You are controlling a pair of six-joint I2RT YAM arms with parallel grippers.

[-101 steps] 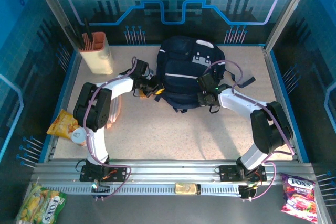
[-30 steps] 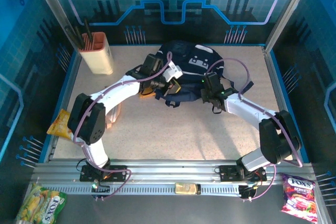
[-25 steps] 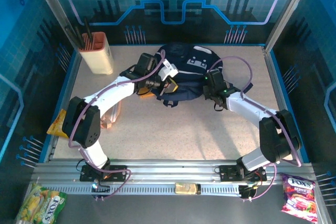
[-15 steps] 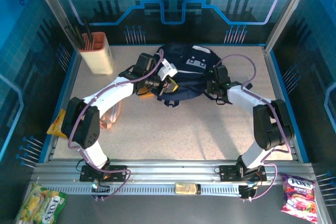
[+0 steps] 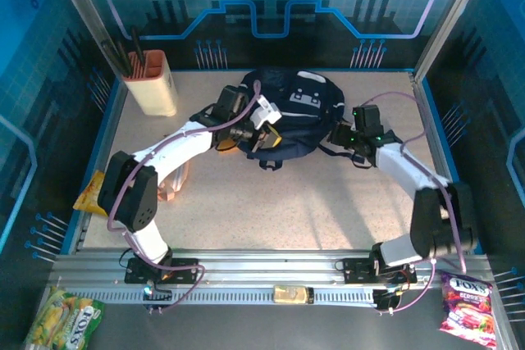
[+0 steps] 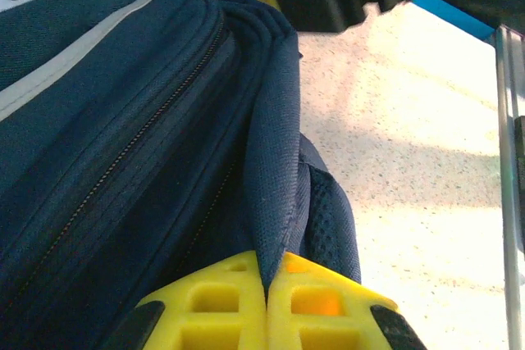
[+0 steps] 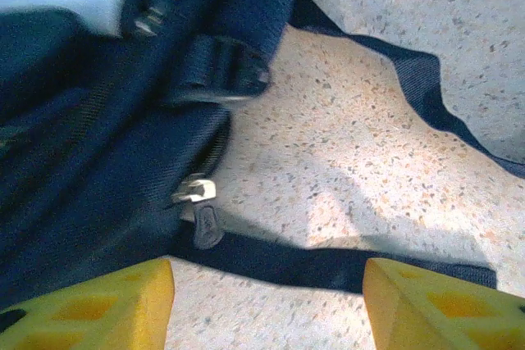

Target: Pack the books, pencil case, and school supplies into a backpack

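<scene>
The navy backpack lies at the back middle of the table, its grey patches facing up. My left gripper is at the bag's left side, its yellow fingers shut on a fold of the bag's blue fabric. Off the bag's right edge, my right gripper stands open over the tabletop. A silver zipper pull and a black strap lie ahead of its fingers, and nothing is between them. The books and pencil case are hidden or out of view.
A beige holder with dark pens stands at the back left. An orange object lies partly under my left arm. A yellow snack bag sits at the left edge. Blue rails border the table; candy bags lie outside it.
My right gripper has opened and drawn back to the right, off the backpack. The left gripper stays shut on the fabric and has barely moved.
</scene>
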